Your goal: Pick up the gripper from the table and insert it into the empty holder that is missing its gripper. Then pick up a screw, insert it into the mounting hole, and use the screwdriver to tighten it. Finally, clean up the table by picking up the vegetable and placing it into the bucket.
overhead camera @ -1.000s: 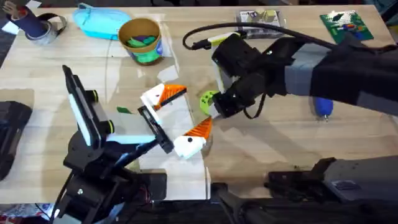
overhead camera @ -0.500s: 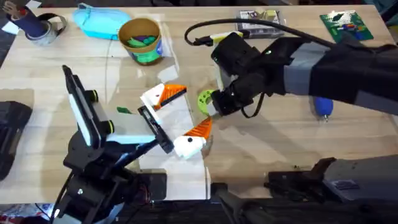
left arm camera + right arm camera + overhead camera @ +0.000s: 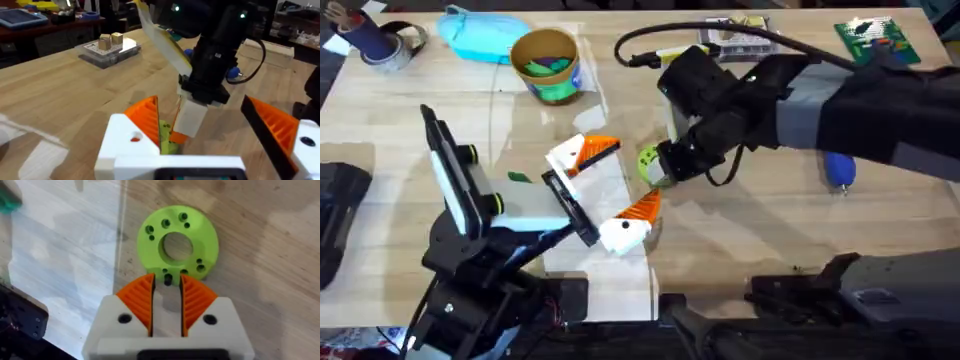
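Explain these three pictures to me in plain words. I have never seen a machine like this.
These are two robot arms at a wooden table, each ending in a two-fingered tool. One picture looks down from above; the other two come from cameras mounted on each arm's wrist.

In the overhead view, the right tool reaches to the middle, where its orange-padded fingers are partly open over the edge of a flat green ring with holes. The left tool sits close by, spread open and holding nothing.

Also on the table: a yellow bucket with a green band, a light-blue scoop, a blue screwdriver and a green circuit board.
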`<state>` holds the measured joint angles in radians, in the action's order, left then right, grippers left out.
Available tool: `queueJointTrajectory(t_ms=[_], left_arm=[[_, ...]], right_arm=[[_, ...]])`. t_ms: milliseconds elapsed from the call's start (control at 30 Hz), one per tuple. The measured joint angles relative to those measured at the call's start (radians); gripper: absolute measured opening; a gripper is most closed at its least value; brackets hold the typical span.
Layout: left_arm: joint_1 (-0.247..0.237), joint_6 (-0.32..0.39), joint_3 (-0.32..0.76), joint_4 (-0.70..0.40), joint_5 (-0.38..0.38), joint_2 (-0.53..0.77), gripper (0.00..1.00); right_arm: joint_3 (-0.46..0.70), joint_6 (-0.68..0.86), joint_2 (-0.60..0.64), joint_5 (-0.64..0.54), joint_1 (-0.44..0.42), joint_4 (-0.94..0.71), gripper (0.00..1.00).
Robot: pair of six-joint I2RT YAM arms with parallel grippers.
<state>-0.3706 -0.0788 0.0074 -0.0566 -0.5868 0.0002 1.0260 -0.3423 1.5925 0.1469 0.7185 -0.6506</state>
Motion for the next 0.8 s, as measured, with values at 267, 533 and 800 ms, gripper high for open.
queueJointTrajectory(t_ms=[267, 533, 800], left_arm=[[0.0, 0.0, 0.0, 0.0, 0.0, 0.0, 0.992], [0.0, 0.0, 0.0, 0.0, 0.0, 0.0, 0.992], [0.0, 0.0, 0.0, 0.0, 0.0, 0.0, 0.992]], right_arm=[[0.005, -0.002, 0.024, -0.013, 0.0, 0.0, 0.195], [0.026, -0.006, 0.052, -0.01, 0.0, 0.007, 0.012], [0.027, -0.015, 0.053, -0.037, 0.006, 0.008, 0.006]])
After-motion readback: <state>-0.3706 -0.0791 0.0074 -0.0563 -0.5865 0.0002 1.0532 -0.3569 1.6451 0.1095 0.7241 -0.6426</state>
